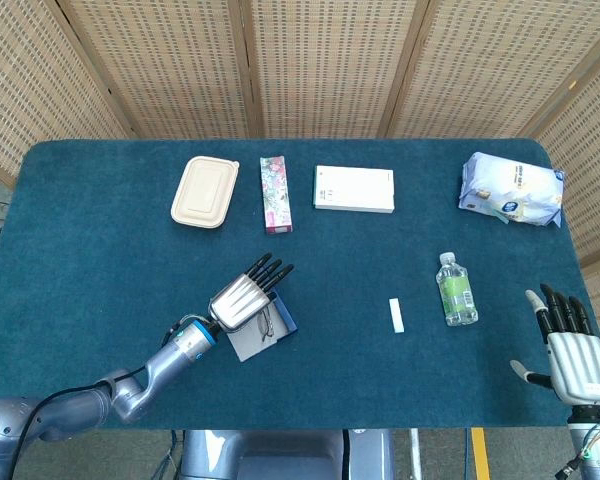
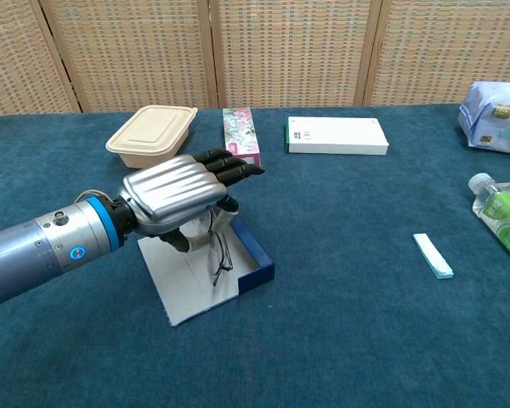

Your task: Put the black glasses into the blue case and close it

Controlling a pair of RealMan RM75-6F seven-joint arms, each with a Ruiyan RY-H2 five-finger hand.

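Thin black-framed glasses (image 2: 219, 251) light, fragile; left hand (image 2: 180, 197) pinches them over open blue rectangular case (image 2: 253, 265), centre-left. Grip frame, not lenses. Right hand (image 1: 570, 345) spread, empty.

Hidden and cut off around the two hands

The left hand (image 2: 180, 194) covers most of the glasses (image 2: 218, 252) and the rear of the open case (image 2: 206, 287) beneath it; whether its fingers touch the frame cannot be told. Chest view never shows the right hand (image 1: 572, 350), and its right edge crops the bottle (image 2: 501, 214) and the bag (image 2: 495, 105). Print on the white box (image 1: 353, 187) beyond the left hand is too small to read.
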